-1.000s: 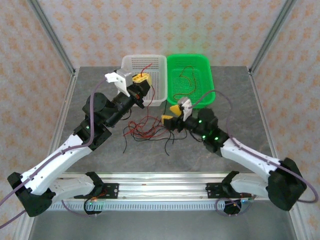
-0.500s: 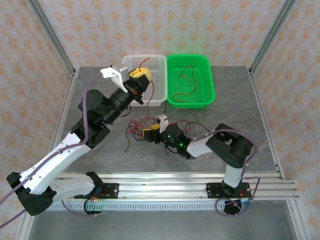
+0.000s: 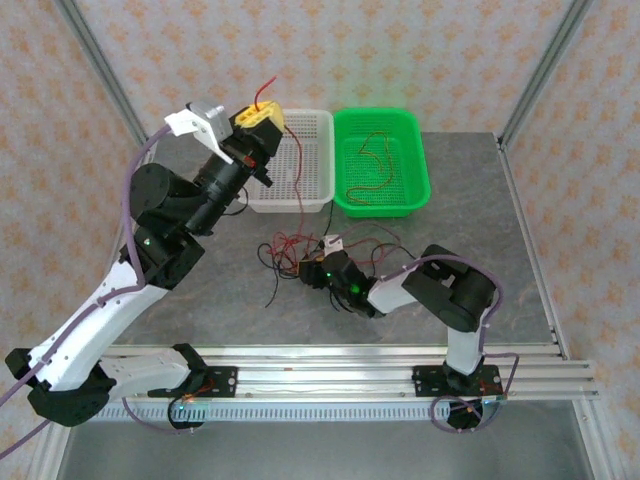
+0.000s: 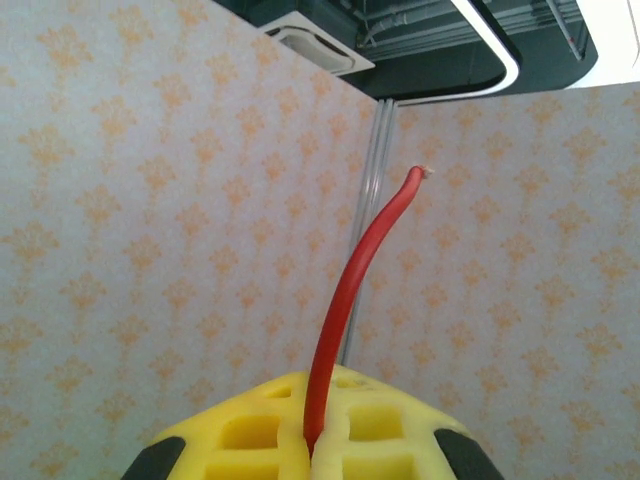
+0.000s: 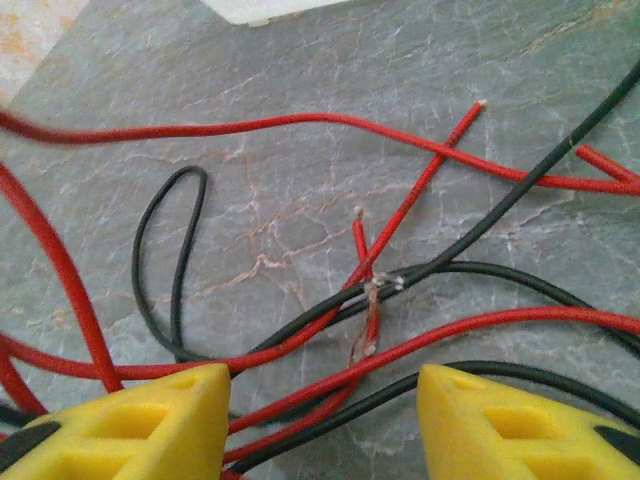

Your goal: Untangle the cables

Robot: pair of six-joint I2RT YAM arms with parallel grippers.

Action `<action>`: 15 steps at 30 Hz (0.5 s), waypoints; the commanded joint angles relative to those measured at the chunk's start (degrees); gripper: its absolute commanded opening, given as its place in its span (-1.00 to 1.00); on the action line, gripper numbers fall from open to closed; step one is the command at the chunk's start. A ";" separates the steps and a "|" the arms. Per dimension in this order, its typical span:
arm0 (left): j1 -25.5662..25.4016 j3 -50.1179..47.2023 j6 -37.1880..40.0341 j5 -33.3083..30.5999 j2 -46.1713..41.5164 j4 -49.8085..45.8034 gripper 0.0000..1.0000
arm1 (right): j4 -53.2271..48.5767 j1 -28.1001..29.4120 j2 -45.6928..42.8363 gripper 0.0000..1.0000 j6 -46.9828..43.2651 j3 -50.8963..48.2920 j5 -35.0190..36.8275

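A tangle of thin red and black cables (image 3: 292, 248) lies on the grey table in front of the baskets. My left gripper (image 3: 256, 121) is raised high beside the white basket, its yellow fingers (image 4: 400, 430) shut on one red cable (image 4: 345, 290) whose free end sticks up past them. My right gripper (image 3: 314, 268) sits low on the tangle, open. In the right wrist view, its yellow fingers (image 5: 130, 425) stand wide apart, with red and black cables (image 5: 400, 350) crossing the gap between them (image 5: 320, 420). One more red cable (image 3: 366, 165) lies in the green basket.
The white basket (image 3: 310, 190) and the green basket (image 3: 420, 190) stand side by side at the back of the table (image 3: 500, 230). Metal frame posts and patterned walls enclose the table. A rail (image 3: 330, 375) runs along the near edge.
My left gripper has lifted up and leftward with the red cable. My right arm has swung from beside the green basket down onto the tangle, its fingers narrowing.
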 commanded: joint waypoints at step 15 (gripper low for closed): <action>-0.55 14.35 9.09 -6.85 4.10 -3.44 -1.00 | -16.68 0.21 0.90 0.02 5.23 -4.19 4.05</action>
